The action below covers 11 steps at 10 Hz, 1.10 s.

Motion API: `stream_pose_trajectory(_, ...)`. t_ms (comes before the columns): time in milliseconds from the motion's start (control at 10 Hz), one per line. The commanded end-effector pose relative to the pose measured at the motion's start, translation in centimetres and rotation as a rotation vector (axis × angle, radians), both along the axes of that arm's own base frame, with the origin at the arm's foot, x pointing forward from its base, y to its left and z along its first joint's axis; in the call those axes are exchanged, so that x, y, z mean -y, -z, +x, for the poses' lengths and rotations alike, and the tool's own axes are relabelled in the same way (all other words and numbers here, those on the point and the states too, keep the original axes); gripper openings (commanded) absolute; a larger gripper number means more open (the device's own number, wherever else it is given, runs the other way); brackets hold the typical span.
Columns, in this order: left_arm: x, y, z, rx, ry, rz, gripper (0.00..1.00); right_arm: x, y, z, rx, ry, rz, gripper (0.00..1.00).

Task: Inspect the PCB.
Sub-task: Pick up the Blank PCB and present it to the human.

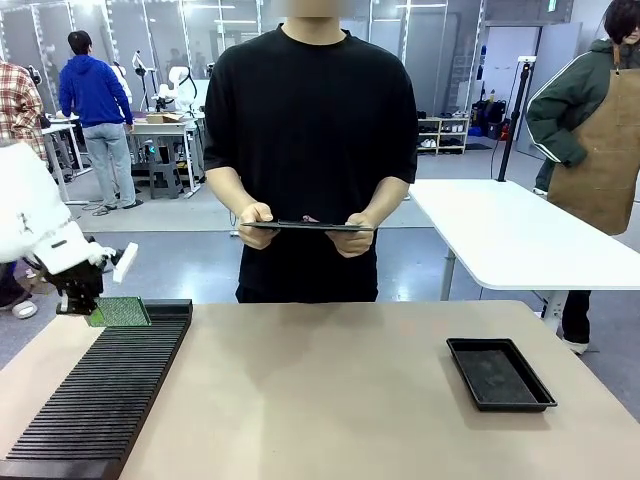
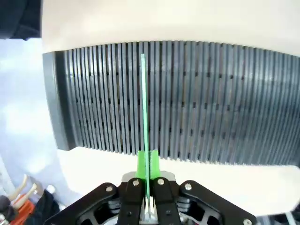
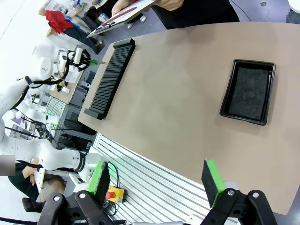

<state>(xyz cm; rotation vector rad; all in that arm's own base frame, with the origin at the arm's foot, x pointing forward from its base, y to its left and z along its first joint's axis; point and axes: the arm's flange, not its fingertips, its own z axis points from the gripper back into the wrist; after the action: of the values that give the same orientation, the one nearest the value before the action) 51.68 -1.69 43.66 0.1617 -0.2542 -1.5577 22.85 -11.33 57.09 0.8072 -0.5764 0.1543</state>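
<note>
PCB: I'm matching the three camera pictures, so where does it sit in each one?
Front view: PCB at left, above the far end of the black slotted rack.
Left wrist view: PCB edge-on at centre, clamped in the jaws.
Right wrist view: PCB a green sliver, upper left.
Shared landmark: the rack.

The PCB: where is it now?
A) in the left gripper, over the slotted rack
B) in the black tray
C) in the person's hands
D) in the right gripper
A: the left gripper is shut on the edge of the green PCB, over the far end of the black slotted rack.
</note>
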Motion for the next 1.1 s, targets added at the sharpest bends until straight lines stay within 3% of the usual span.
stream_pose_trajectory(0,0.2,-3.1,-2.8,-0.086,-0.041,-0.191,0.02,0.0,-0.1,0.0,0.019,-0.012,0.002,1.00)
stream_pose_trajectory(100,0.4,-3.7,-3.1,-0.080,-0.081,-0.224,0.02,0.0,-0.1,0.0,0.019,-0.012,0.002,1.00)
stream_pose_trajectory(400,1.1,-4.3,-1.9,-0.299,-0.251,-0.750,0.02,0.0,-0.1,0.0,0.019,-0.012,0.002,1.00)
stream_pose_trajectory(600,0.7,-1.2,0.3,-0.452,-0.350,-1.086,0.02,0.0,-0.1,0.0,0.019,-0.012,0.002,1.00)
stream_pose_trajectory(700,1.5,1.0,1.3,-0.548,-0.334,-1.155,0.02,0.0,-0.1,0.0,0.019,-0.012,0.002,1.00)
stream_pose_trajectory(800,1.7,2.6,2.0,-0.596,-0.347,-1.244,0.02,0.0,-0.1,0.0,0.019,-0.012,0.002,1.00)
stream_pose_trajectory(900,1.9,4.0,2.6,-0.652,-0.428,-1.298,0.02,0.0,-0.1,0.0,0.019,-0.012,0.002,1.00)
stream_pose_trajectory(1000,2.2,5.8,3.4,-0.800,-0.522,-1.359,0.02,0.0,-0.1,0.0,0.019,-0.012,0.002,1.00)
